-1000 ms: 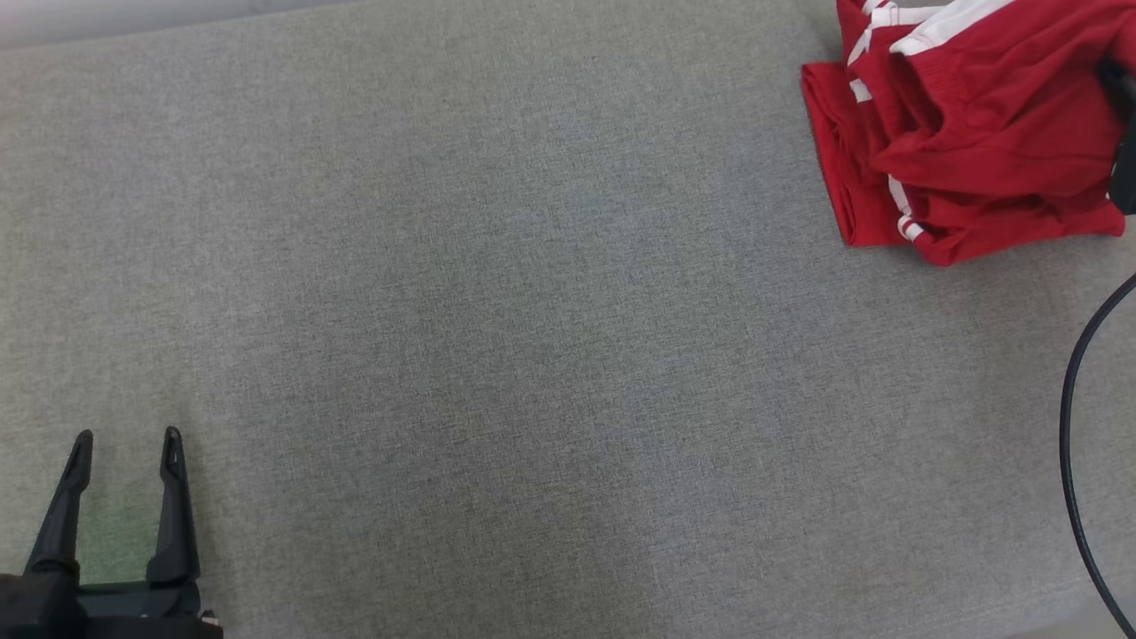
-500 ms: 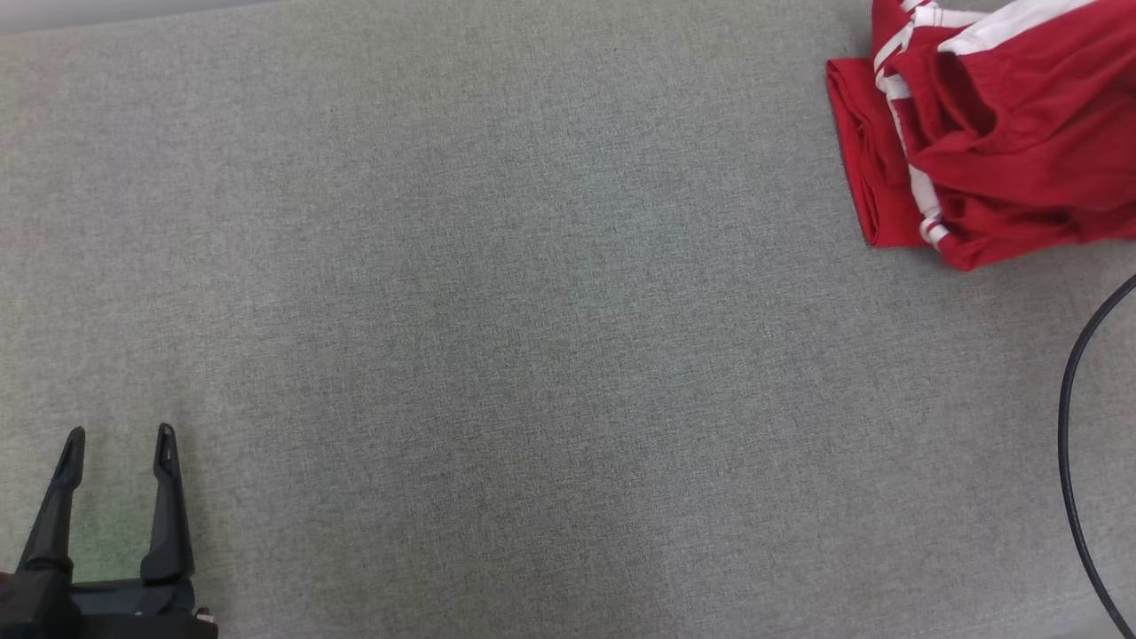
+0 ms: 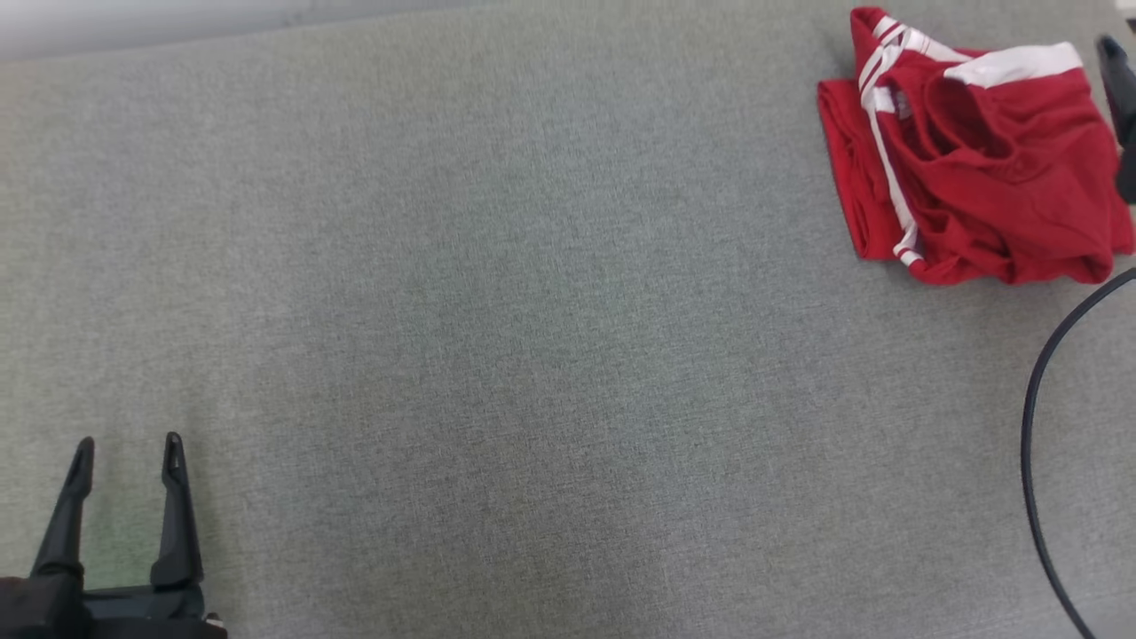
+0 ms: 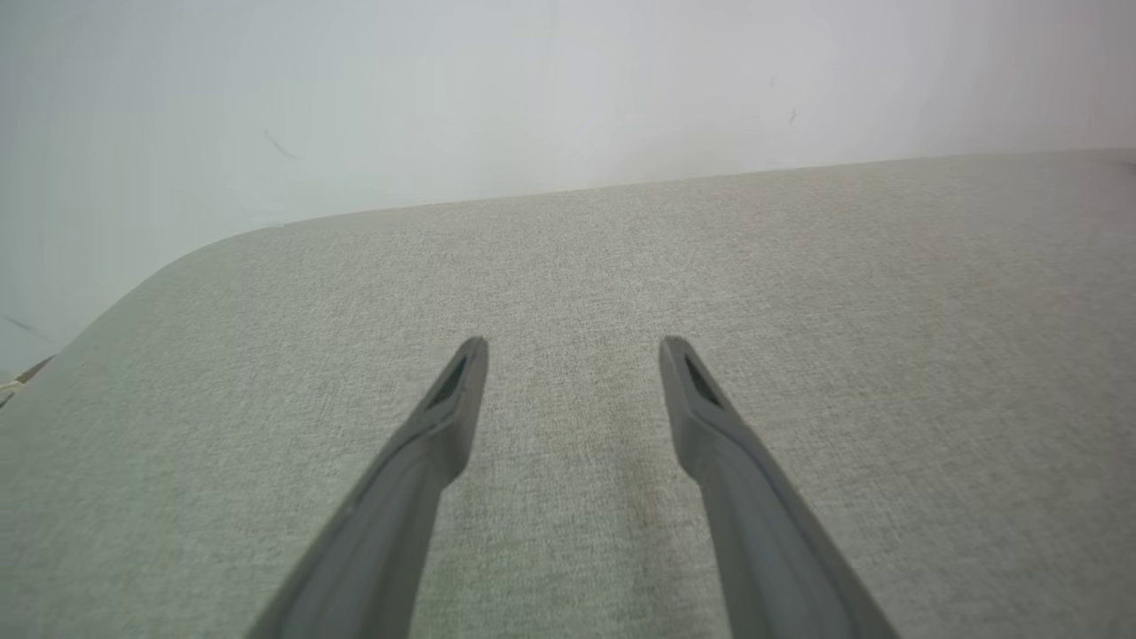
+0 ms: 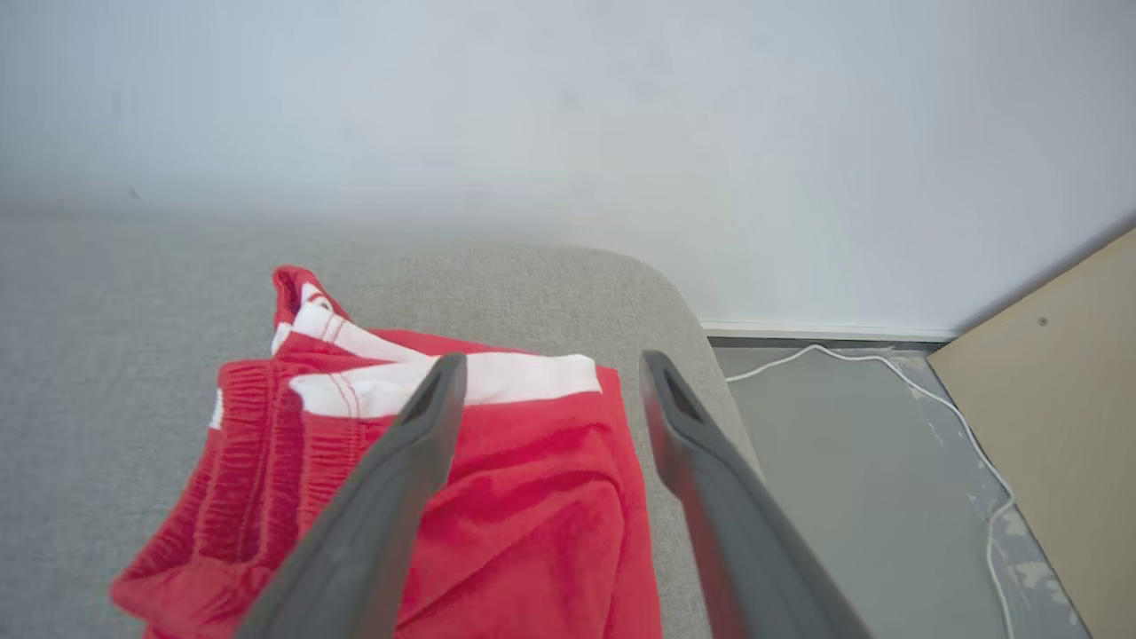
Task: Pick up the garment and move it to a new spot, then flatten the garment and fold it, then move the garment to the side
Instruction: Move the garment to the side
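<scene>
Red garment [image 3: 976, 169] at surface [image 3: 532, 311] corner, black cable [image 3: 1025, 435] beside, white floor cord [image 5: 874, 356] in right wrist view, left end effector [image 3: 129, 439], right end effector [image 5: 550, 358] both apart, empty

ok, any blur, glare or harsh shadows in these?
Head view: flat, even light, red shorts sharp, no glare. Left wrist view: left gripper soft up close, wall hazy. Right wrist view: right gripper likewise soft, wall washed out.

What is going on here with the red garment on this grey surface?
A two-armed robot is working with a red garment, which lies bunched and roughly folded near the right end of the grey surface. Its right pincer is open at the garment's edge and grips nothing. Its left pincer is open and empty too, far away at the near left.
</scene>
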Motion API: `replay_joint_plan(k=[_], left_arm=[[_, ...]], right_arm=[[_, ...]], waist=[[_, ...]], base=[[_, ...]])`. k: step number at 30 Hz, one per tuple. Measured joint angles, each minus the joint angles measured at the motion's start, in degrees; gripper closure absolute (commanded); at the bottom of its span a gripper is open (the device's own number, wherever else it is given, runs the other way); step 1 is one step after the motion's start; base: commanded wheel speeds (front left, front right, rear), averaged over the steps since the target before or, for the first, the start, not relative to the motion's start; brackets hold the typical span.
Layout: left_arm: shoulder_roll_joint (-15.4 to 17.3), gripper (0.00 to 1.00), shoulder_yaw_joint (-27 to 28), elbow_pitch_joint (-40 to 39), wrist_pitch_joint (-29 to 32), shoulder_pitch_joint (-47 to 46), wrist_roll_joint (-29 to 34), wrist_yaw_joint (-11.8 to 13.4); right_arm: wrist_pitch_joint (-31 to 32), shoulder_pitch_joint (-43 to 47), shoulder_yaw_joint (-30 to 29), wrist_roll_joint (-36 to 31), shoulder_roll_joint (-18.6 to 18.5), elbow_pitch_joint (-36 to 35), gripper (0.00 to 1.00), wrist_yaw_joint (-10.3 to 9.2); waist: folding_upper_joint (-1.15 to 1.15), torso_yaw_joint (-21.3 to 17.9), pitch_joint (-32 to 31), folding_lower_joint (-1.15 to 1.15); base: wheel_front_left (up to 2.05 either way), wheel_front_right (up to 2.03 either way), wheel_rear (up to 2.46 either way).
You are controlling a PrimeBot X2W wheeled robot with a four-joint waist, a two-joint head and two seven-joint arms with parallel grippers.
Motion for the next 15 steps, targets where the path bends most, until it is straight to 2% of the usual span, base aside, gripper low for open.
replay_joint_plan(k=[9,15], left_arm=[[-1.85,0.00,-0.89,1.87,-0.57,1.03,-0.69,0.71],[-2.82,0.00,-1.31,3.16,-0.79,1.97,-1.18,0.82]], right_arm=[[-10.38,4.45,-3.49,3.97,4.83,-3.04,0.00,0.00],[-13.30,8.04,-5.87,4.72,8.23,-5.26,0.00,0.00]], waist=[[0.00,0.41,-4.04,0.00],[0.00,0.98,-7.24,-0.01]], base=[[0.00,0.00,0.00],[0.00,0.00,0.00]])
